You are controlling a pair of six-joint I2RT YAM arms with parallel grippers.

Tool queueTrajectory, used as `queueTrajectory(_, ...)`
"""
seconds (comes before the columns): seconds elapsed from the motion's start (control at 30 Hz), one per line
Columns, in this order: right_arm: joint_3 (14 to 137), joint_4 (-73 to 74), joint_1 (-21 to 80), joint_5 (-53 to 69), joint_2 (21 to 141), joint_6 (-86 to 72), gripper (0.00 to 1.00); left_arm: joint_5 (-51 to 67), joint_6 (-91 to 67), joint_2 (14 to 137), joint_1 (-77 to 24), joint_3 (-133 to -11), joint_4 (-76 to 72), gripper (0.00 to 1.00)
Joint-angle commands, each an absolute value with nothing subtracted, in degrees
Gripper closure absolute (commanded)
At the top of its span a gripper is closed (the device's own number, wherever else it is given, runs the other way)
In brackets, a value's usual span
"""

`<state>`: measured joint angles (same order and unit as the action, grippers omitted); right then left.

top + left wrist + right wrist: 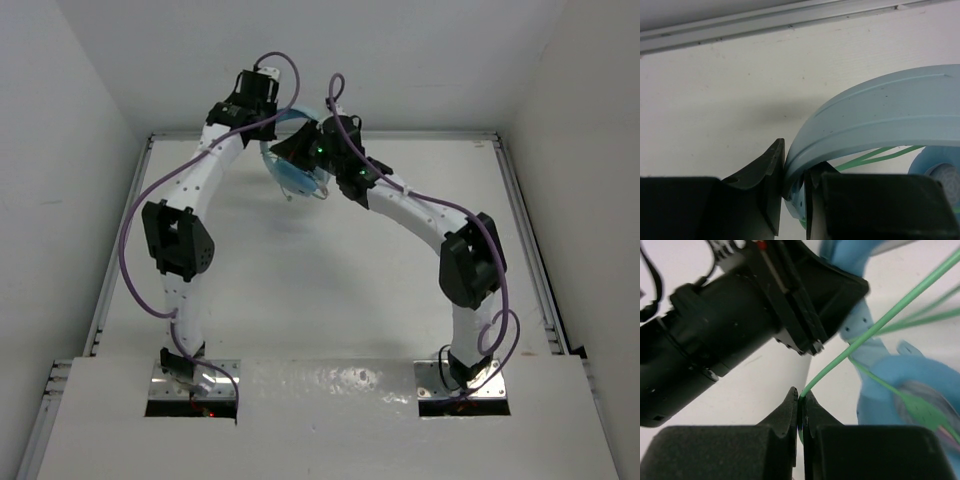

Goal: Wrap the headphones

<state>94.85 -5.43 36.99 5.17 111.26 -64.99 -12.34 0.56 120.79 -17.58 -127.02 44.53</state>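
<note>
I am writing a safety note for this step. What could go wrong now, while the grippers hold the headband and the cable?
1. The right gripper pinches the thin green cable only at its fingertips; a pull may slip it free or overstretch it.
2. The left gripper clamps the headband near its end, so it could twist loose.
3. The two grippers are very close and might collide.

Top view isn't much help: the headphones (297, 178) are mostly buried behind both wrists, with just a blue sliver showing toward 12 o'clock above the desk (300, 290). On the left wrist cam the headband (880, 115) runs off at 3 o'clock and the ear cup (940, 175) gets chopped at 4. On the right wrist cam the cable (875, 327) exits at 1 o'clock, and the ear cup there is blurry.
</note>
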Motion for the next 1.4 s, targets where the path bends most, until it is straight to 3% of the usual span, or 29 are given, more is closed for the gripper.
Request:
queueTrajectory(0.0,93.44,-16.79,42.98,14.7,110.83,-65.41,1.0,-6.17,-9.21,119.89,-15.91,-130.87,39.11,1.0)
queueTrajectory(0.1,89.31,-16.09,43.07,10.3,109.69,-61.44,0.98,-1.33,-11.42,118.92,-14.15,-130.87,39.37,1.0)
queueTrajectory(0.17,88.94,-15.13,43.33,9.93,109.86,-58.46,0.9,-0.7,-11.6,118.48,-14.06,-130.87,39.64,1.0)
queueTrajectory(0.23,91.47,-12.23,44.12,8.97,110.82,-53.47,0.75,-0.26,-12.21,117.78,-14.06,-130.34,39.73,1.0)
queueTrajectory(0.33,92.02,-8.7,44.65,8.79,112.94,-49.4,0.61,2.37,-13.62,117.51,-13.36,-130.43,39.73,1.0)
queueTrajectory(0.5,91.06,-7.56,45.0,9.84,112.16,-45.72,0.53,2.2,-14.15,116.98,-12.66,-130.17,39.64,1.0)
queueTrajectory(0.8,78.76,-7.9,45.26,14.4,106.09,-35.35,0.42,2.82,-14.33,116.63,-10.02,-131.57,39.2,1.0)
queueTrajectory(0.9,74.89,-9.84,45.61,16.78,104.33,-30.77,0.28,1.76,-12.75,116.63,-10.02,-132.54,38.76,1.0)
queueTrajectory(1.0,72.78,-10.98,45.62,19.33,100.82,-26.57,0.24,1.76,-9.5,116.72,-10.02,-132.45,38.58,1.0)
queueTrajectory(1.1,68.31,-12.83,45.62,20.3,93.8,-20.69,0.24,2.28,-4.59,116.46,-10.02,-131.05,38.23,1.0)
queueTrajectory(1.23,66.71,-9.68,45.53,13.75,84.83,-14.07,0.35,7.1,4.98,115.5,-10.02,-128.15,38.23,1.0)
queueTrajectory(1.33,69.95,-5.37,44.21,7.16,80.69,-11.96,0.56,13.08,10.53,113.65,-10.28,-124.46,37.71,1.0)
queueTrajectory(1.37,71.44,-3.62,43.86,4.86,80.42,-11.52,0.69,14.75,12.37,113.38,-10.46,-123.5,38.23,1.0)
